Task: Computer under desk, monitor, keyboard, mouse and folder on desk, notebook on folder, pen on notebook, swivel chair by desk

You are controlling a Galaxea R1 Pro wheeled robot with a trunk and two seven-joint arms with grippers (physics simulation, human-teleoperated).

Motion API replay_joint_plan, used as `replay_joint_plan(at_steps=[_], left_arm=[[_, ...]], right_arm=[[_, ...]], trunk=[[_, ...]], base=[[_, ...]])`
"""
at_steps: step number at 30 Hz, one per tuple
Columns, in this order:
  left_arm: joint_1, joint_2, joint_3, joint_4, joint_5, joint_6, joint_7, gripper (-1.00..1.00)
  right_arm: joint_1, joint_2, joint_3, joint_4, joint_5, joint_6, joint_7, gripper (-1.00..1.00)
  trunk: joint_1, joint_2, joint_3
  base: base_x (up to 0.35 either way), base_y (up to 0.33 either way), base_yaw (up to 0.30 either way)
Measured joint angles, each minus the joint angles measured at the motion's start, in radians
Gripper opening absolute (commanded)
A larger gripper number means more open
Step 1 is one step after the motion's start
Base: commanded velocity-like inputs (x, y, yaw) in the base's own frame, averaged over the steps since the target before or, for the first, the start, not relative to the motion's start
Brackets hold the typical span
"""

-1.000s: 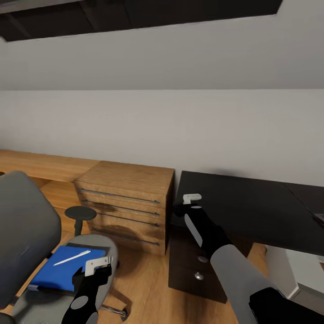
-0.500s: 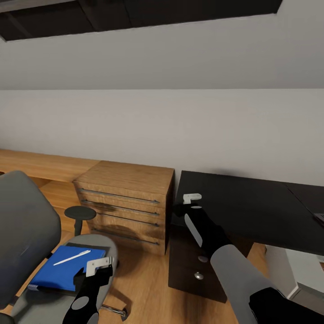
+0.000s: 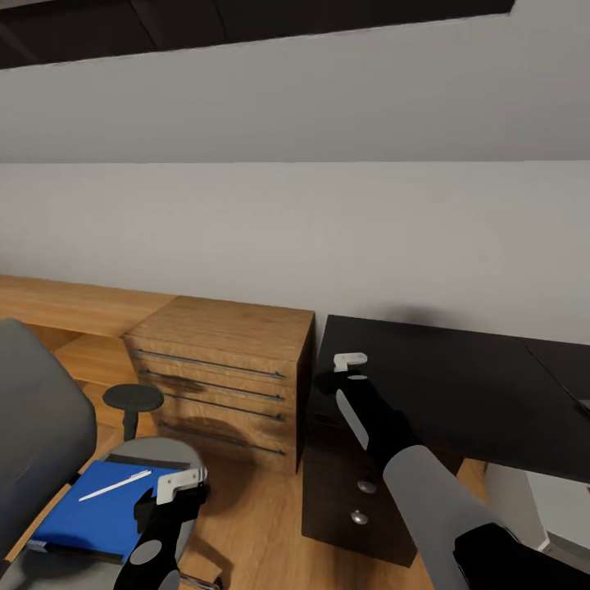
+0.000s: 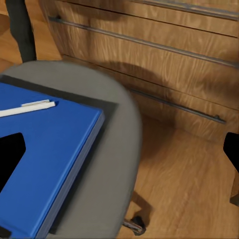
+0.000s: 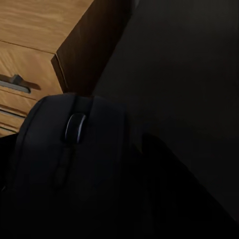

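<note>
The furniture and light wood floor are sitting lower in frame than a second ago; the camera has shifted. The right gripper (image 3: 348, 367) is clenching the mouse (image 5: 74, 149) above the desk (image 3: 459, 385). The left gripper (image 3: 176, 492) is hovering released beside the folder (image 3: 98, 516) on the swivel chair (image 3: 41, 426); a pen (image 4: 27, 107) is resting on it.

View shifted right and up, swivel chair (image 3: 41, 426) and folder (image 3: 94, 516) now nearer frame's left edge
</note>
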Motion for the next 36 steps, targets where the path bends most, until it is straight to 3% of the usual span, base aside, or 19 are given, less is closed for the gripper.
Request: replay_joint_plan(at_steps=[6, 15, 22, 36], left_arm=[[0.000, 0.000, 0.000, 0.000, 0.001, -0.003, 0.000, 1.00], [0.000, 0.000, -0.001, -0.001, 0.001, -0.004, 0.001, 1.00], [0.000, 0.000, -0.001, -0.001, 0.001, -0.004, 0.001, 1.00], [0.000, 0.000, -0.003, -0.002, 0.001, -0.004, 0.000, 1.00]], right_arm=[[0.000, -0.002, -0.003, 0.006, 0.000, 0.002, 0.000, -1.00], [-0.001, -0.003, -0.008, 0.123, -0.003, 0.003, -0.043, -1.00], [-0.001, -0.002, -0.008, 0.134, -0.006, 0.005, -0.113, -1.00], [-0.001, -0.002, -0.008, 0.139, -0.005, 0.005, -0.124, -1.00]], trunk=[[0.000, 0.000, 0.000], [0.001, 0.000, 0.000], [0.001, 0.000, 0.000], [0.001, 0.000, 0.000]], base=[[0.261, 0.000, 0.000], [0.081, 0.000, 0.000], [0.004, 0.000, 0.000], [0.000, 0.000, 0.000]])
